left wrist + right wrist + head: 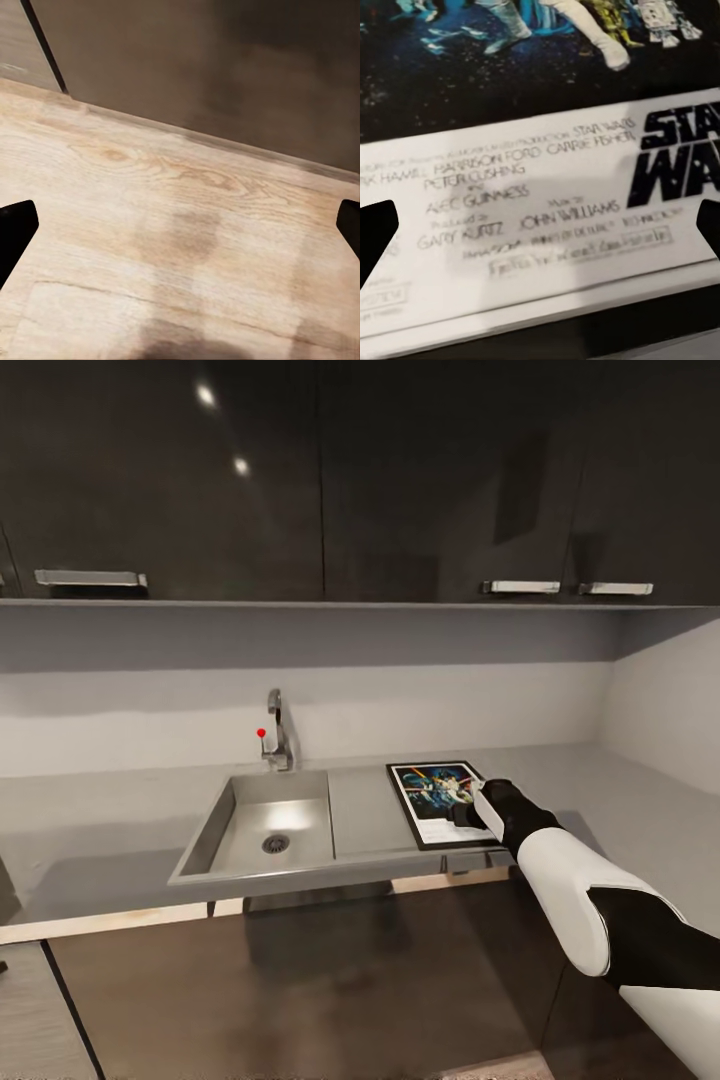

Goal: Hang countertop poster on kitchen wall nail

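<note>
Poster [437, 796] flat on kitchen countertop [110, 810] — right gripper [472, 807] open above

- Right arm [600, 905] reaches forward from 5 o'clock toward centre, wrist angled down.
- Right gripper [468, 807]: fingers [376, 232] spread wide, low.
- Left gripper [180, 225]: fingers [15, 229] parted, pointing downward.

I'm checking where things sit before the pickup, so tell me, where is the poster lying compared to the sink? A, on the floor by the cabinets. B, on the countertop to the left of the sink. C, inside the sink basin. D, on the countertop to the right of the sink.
D: in the head view the poster lies flat on the countertop, right of the sink, under the right gripper.
</note>
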